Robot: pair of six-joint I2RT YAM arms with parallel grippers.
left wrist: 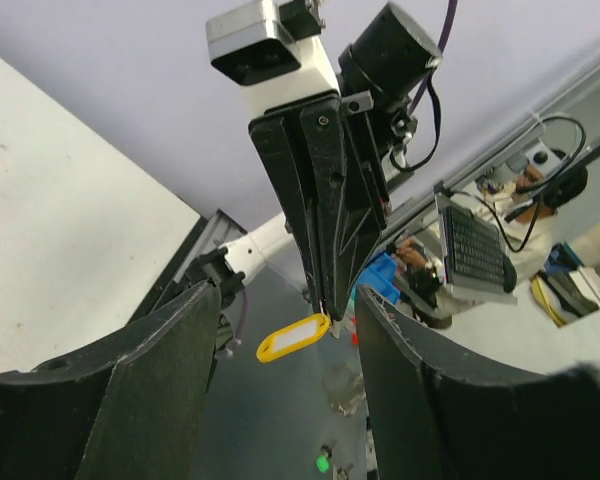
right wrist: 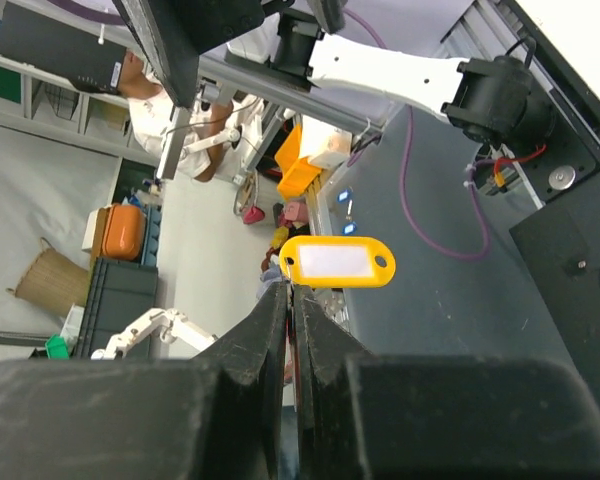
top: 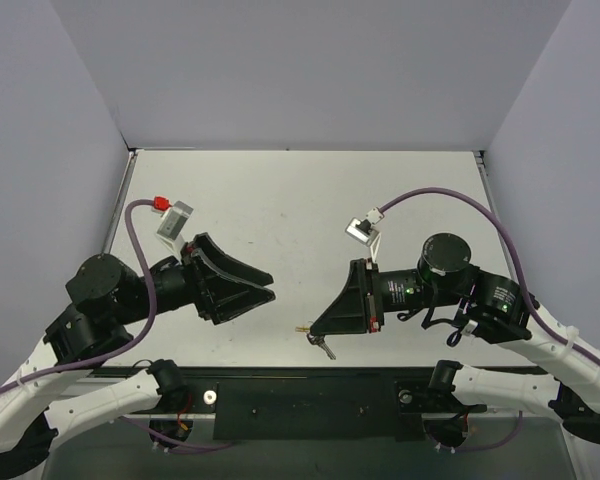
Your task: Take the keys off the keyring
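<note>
My right gripper point(top: 314, 327) is shut, its tips pinching the end of the keyring point(right wrist: 337, 261), a yellow oblong tag with a white label. The keyring sticks out just past the closed fingertips point(right wrist: 280, 300) and also shows in the left wrist view point(left wrist: 293, 337), hanging off the right gripper's tip, and as a small yellow piece in the top view point(top: 302, 327). The small silver-grey key point(top: 325, 346) sits just below the right gripper's tips; it hangs from the keyring, clear of the table. My left gripper point(top: 270, 288) is open and empty, a short way left of the keyring, pointing at it.
The white table point(top: 300, 200) stretches behind both arms, with grey walls on three sides. A black panel point(top: 310, 400) runs along the near edge between the arm bases. Purple cables point(top: 135, 250) loop over each arm.
</note>
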